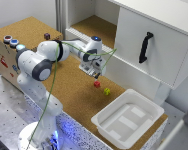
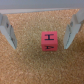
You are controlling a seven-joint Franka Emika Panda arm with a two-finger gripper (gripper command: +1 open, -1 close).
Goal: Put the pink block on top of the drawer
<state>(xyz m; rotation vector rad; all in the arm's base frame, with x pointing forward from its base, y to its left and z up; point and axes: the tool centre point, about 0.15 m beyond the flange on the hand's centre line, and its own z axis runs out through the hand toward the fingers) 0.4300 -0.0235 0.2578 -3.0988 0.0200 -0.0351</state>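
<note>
The pink block lies on the cork table top, a small reddish-pink cube. In the wrist view the pink block shows a black letter on its face and sits between my two fingers, nearer one of them. My gripper hangs just above the block, open and holding nothing. In the wrist view the gripper has its fingers wide apart, clear of the block. The drawer is the white-panelled unit with a cork-brown surface, behind the arm.
A small yellow piece lies next to the pink block. A white plastic tub stands at the table's near corner. A large white door with a black handle is on the exterior view's right. A dark purple cube sits far back.
</note>
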